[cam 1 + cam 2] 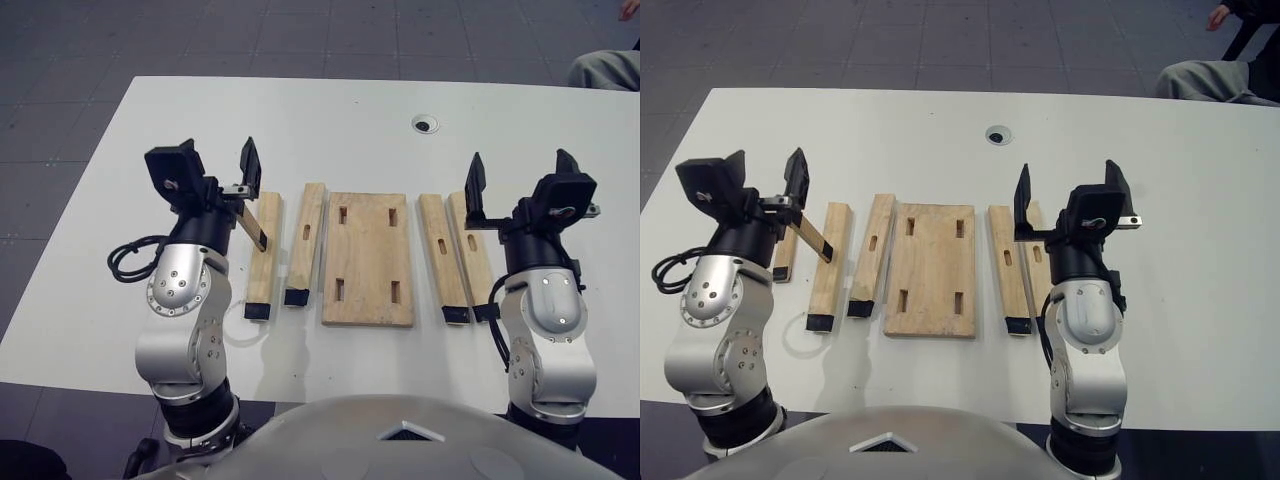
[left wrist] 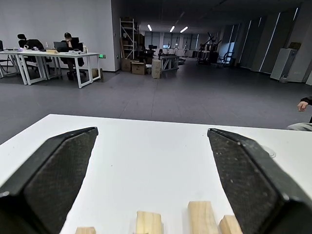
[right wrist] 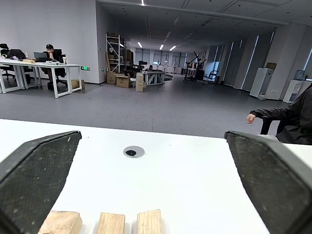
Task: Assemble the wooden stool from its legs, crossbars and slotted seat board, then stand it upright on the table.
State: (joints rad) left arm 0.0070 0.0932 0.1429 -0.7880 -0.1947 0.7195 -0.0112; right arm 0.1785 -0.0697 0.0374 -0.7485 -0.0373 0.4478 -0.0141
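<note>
Seat board (image 1: 368, 258) lies flat in the middle of the desk (image 1: 330, 120), slots up, with a pair of legs (image 1: 305, 243) on each side. I judge they are laid out so each arm has its own pair. My left hand (image 1: 216, 160) and right hand (image 1: 520, 168) hover above them, spread and empty. The desk is white, with a cable port (image 1: 425, 124) near its far edge and grey tiled floor (image 1: 300, 40) beyond.

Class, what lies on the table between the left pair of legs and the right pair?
The slotted seat board lies flat between the left legs and right legs, shown in both eye views.
</note>
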